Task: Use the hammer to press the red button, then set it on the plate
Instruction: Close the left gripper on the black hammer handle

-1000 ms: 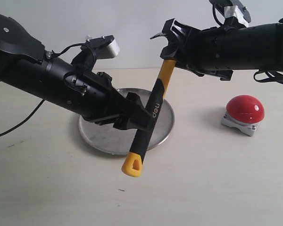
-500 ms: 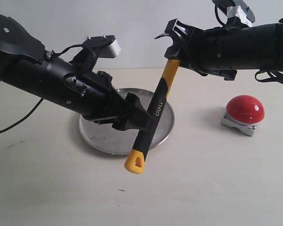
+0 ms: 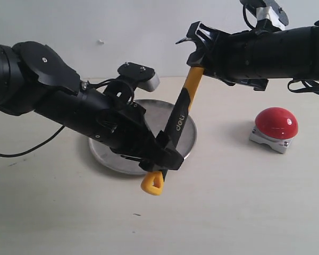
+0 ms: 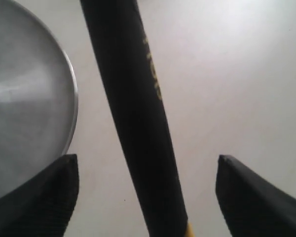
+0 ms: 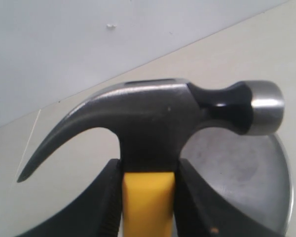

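hammer [image 3: 176,119]: likely stiff, head-heavy | right pincer [image 5: 148,197]: clamped on yellow neck | left pincer [image 4: 148,195]: spread astride black grip, apart | better hold: mid-grip | red button [image 3: 276,123]: 3 o'clock of plate [image 3: 109,154]

Black tubular arms [image 3: 58,106], trailing cables [image 3: 308,87]

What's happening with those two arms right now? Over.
Right gripper shut on yellow-and-black claw hammer, under its head. Left gripper open around its handle. Glossy red dome button apart, unobstructed.
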### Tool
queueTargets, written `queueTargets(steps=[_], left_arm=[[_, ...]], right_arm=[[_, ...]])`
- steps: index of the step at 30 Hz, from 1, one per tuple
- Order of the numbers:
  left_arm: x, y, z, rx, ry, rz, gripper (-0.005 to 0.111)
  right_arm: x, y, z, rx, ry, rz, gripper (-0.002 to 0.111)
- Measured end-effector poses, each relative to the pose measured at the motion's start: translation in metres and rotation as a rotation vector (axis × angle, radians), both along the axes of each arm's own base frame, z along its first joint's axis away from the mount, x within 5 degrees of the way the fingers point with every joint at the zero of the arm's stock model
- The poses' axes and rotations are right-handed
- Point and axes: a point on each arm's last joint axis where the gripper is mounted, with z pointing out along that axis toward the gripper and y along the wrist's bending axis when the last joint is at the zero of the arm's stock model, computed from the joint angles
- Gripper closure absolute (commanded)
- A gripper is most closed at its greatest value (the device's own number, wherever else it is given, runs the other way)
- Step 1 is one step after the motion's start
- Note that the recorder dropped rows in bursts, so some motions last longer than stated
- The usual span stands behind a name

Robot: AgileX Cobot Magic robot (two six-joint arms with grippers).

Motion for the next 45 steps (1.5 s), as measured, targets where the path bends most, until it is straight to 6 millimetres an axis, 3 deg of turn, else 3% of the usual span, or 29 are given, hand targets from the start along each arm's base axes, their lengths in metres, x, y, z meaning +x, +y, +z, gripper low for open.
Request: queueTargets(steps=[11,24,45], left_arm=[[0.004,-0.005,-0.017,0.011,-0.043,-0.079,0.032],[0.01,-0.006,-0.015,0.006,-0.141,-0.094,0.032],[0.007,-0.011,-0.012,-0.036,-0.132,-0.094,0.033]], right_arm=[[0.001,-0.001,0.0,-0.008,-0.003,-0.009,0.108],[0.001,-0.001,0.0,-0.016,-0.007,-0.009,0.108],[0.001,-0.002,-0.001,-0.023,-0.008,-0.02,0.108]])
